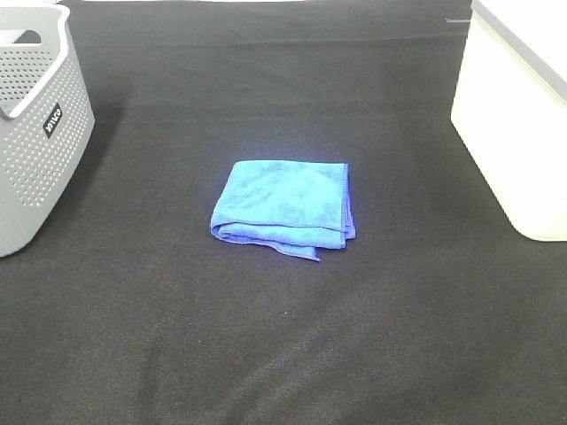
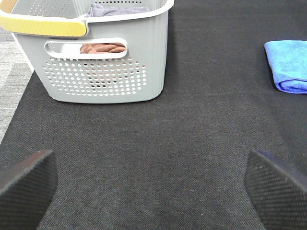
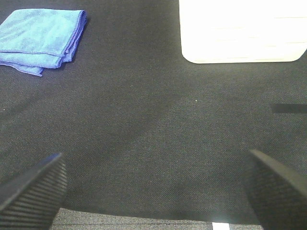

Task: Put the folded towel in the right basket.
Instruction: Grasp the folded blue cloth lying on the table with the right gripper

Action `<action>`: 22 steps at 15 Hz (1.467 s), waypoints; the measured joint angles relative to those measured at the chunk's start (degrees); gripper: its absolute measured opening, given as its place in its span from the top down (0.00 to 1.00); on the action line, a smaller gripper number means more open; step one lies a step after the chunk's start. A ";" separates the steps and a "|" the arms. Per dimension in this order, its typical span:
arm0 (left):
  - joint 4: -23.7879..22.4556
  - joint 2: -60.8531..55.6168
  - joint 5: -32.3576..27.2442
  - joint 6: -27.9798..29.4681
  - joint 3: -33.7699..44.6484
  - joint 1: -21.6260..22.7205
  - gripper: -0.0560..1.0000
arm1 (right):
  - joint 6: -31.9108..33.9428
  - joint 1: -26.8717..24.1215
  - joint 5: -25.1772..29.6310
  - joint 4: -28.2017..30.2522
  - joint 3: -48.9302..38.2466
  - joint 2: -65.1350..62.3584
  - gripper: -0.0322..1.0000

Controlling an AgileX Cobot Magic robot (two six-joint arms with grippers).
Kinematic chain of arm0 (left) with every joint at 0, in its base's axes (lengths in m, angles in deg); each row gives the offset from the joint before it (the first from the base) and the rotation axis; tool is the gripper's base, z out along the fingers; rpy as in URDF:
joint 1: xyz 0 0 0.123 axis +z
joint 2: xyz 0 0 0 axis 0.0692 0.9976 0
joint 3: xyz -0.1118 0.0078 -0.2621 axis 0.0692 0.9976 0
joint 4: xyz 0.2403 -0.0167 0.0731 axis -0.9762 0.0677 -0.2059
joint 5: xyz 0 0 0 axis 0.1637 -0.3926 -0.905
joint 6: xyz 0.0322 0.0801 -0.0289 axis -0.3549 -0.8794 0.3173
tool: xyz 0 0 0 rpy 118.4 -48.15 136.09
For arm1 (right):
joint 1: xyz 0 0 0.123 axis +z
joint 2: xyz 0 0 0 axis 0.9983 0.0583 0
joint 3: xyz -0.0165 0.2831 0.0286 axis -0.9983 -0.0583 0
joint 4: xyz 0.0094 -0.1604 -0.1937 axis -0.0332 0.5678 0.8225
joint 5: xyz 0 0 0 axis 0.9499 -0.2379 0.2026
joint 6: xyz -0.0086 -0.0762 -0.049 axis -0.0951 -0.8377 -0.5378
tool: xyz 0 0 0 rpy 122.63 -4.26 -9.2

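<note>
A folded blue towel [image 1: 283, 208] lies flat in the middle of the black table cloth. It also shows in the left wrist view [image 2: 289, 64] and in the right wrist view [image 3: 42, 39]. The white right basket [image 1: 523, 111] stands at the right edge; the right wrist view [image 3: 242, 31] shows its side. Neither gripper shows in the exterior high view. My left gripper [image 2: 151, 184] is open and empty, well back from the towel. My right gripper [image 3: 156, 184] is open and empty, also well back from the towel and basket.
A grey perforated basket [image 1: 35, 133] stands at the left edge; the left wrist view shows its wall [image 2: 103, 72], a yellow handle [image 2: 43, 24] and brown and grey cloth inside. The black cloth [image 1: 283, 336] covers the table.
</note>
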 joint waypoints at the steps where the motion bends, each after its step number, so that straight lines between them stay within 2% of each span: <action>1: 0.00 0.00 0.00 0.00 0.00 0.00 0.01 | 0.00 0.00 0.00 0.00 0.00 0.00 0.03; 22: 0.00 0.00 0.00 0.00 0.00 0.00 0.01 | -0.34 0.00 0.00 0.29 0.00 0.00 0.03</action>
